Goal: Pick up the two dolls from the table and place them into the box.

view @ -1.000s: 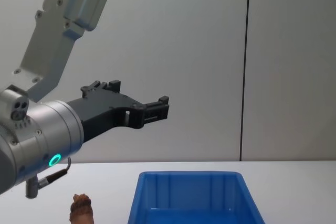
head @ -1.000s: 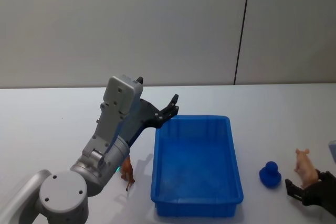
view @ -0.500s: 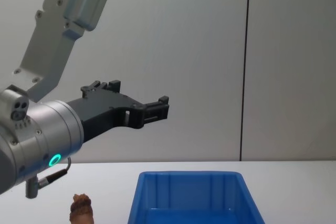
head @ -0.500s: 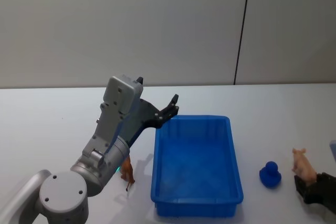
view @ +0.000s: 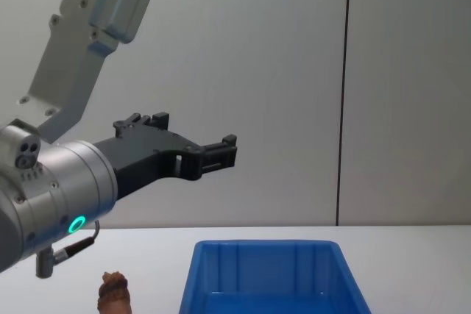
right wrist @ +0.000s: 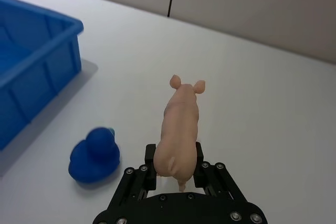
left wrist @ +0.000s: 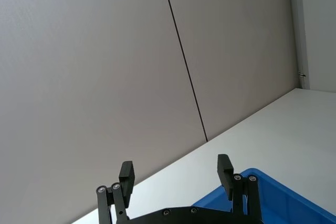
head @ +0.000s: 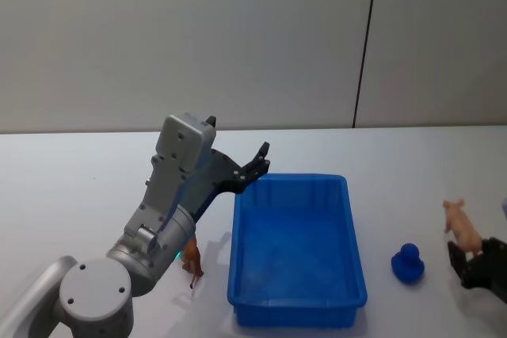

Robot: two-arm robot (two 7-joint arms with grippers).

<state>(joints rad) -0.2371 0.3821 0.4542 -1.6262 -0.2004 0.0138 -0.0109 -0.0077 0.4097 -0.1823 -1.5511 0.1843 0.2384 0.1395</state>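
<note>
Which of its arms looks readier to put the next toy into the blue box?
Right. The right gripper clamps the pink pig doll, to the right of the box. The left gripper hangs open and empty above the box's far corner, while the brown doll stands untouched beside the box.

1 doll (head: 192, 263) stands left of the box (head: 295, 301), a duck toy (head: 408, 263) right, the other doll (head: 461, 228) farther right, perhaps raised.

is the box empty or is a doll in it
Empty: the box shows bare blue floor, nothing lying in it.
</note>
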